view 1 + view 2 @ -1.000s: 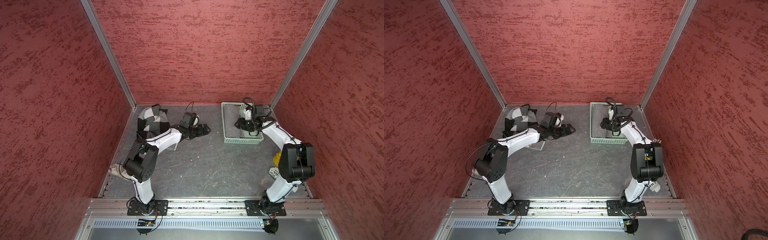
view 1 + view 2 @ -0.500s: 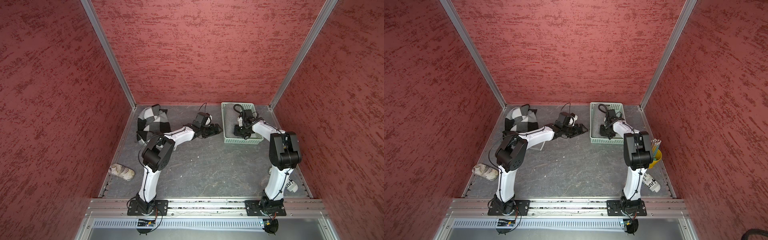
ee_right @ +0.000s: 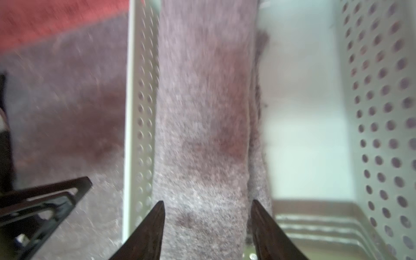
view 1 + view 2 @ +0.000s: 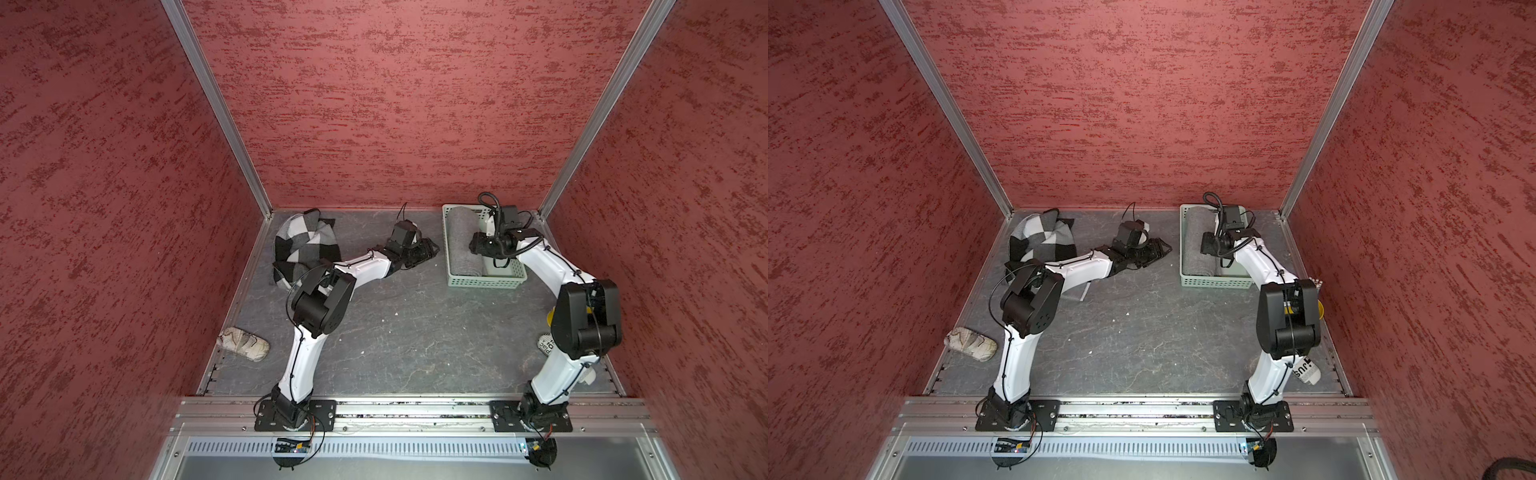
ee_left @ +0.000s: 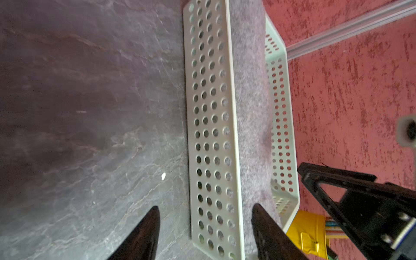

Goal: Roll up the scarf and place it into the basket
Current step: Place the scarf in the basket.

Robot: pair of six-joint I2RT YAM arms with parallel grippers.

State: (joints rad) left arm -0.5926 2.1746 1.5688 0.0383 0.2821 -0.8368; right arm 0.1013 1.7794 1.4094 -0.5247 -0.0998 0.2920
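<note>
Surface: dark grey slate-look tabletop (image 4: 415, 340), flat, veined, a few white flecks nr centre. Directly on it, both top views:
- pale mint-green perforated plastic basket (image 4: 482, 282), right of centre, back of the top, nr the rear wall
- black/white/grey checked cloth heap (image 4: 305, 245), left of centre, in the back corner
- crumpled beige patterned bundle (image 4: 244, 344), left edge, lower down
- yellow cup (image 4: 1319, 309), right edge, mostly hidden
- white item w/ black lettering (image 4: 1307, 371), right edge, below the cup, partly hidden
</note>
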